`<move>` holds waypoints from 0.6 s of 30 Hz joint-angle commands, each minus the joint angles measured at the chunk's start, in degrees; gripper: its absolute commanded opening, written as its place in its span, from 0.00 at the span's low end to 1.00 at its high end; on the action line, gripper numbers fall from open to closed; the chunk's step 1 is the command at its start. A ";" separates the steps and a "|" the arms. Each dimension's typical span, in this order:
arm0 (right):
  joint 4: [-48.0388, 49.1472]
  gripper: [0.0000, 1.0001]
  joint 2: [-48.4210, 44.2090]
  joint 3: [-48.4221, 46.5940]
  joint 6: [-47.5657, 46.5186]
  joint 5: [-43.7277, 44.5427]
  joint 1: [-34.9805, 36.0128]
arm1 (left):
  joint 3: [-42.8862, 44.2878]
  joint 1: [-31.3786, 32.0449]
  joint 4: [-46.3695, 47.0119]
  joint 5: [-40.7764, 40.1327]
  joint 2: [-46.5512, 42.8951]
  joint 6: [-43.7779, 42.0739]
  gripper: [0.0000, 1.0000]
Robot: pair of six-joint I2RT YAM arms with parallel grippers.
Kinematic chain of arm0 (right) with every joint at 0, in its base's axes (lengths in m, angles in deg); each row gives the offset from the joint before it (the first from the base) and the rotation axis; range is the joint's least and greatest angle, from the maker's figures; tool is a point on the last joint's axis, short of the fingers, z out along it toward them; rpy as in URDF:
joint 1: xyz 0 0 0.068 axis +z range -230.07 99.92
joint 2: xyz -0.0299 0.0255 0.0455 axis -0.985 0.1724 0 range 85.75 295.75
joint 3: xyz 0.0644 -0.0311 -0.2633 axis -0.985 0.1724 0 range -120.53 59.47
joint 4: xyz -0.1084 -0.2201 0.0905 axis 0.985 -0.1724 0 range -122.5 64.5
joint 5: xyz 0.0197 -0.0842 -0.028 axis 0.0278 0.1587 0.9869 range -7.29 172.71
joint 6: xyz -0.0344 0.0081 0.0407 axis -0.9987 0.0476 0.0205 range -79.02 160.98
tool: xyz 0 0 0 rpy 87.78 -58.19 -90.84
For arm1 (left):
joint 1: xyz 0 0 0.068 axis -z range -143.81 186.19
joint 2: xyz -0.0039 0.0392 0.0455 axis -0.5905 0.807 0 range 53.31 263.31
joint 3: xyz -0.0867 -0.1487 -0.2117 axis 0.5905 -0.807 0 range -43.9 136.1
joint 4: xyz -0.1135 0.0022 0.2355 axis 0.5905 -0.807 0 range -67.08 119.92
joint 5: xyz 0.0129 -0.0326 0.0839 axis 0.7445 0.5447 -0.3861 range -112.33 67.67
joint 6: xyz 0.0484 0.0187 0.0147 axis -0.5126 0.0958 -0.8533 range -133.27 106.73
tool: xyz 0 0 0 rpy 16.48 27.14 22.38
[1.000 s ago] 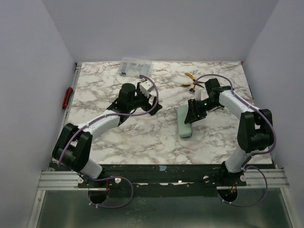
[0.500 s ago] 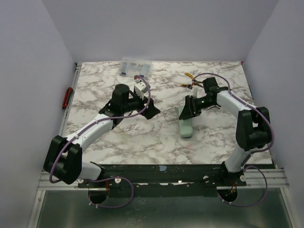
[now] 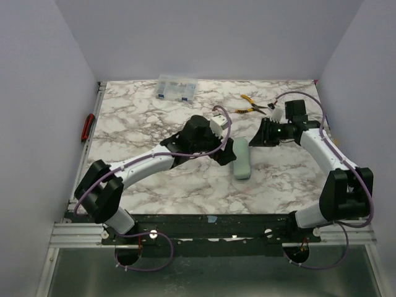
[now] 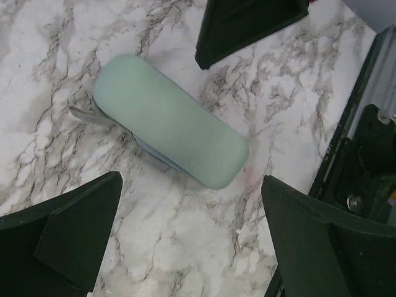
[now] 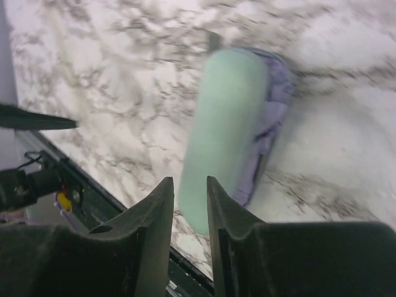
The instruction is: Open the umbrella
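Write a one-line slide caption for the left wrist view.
Open left gripper hovers over the folded umbrella, which lies closed and ungrasped on the marble table.

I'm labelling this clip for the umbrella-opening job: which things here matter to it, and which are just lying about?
Part of the job:
- umbrella, folded, lying flat on the table
- left gripper, open beside it
- right gripper, nearly shut, empty

Lying about:
- pliers
- plastic box
- red tool off the table's left edge
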 commanded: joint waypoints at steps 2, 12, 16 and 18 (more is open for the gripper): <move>0.32 0.28 -0.35 9.50 5.33 9.44 -3.23 | 14.04 8.57 -8.69 -17.52 8.43 -5.02 0.97; 8.60 0.27 6.01 15.19 4.15 3.28 -3.24 | 21.20 12.46 -14.50 -26.84 16.81 -8.02 0.98; 11.56 0.27 9.15 14.20 4.77 2.06 -3.23 | 22.45 12.83 -14.66 -27.07 18.51 -8.06 0.98; 13.21 0.27 10.00 14.28 5.48 0.70 -3.24 | 23.42 13.28 -14.76 -27.41 19.39 -9.04 0.98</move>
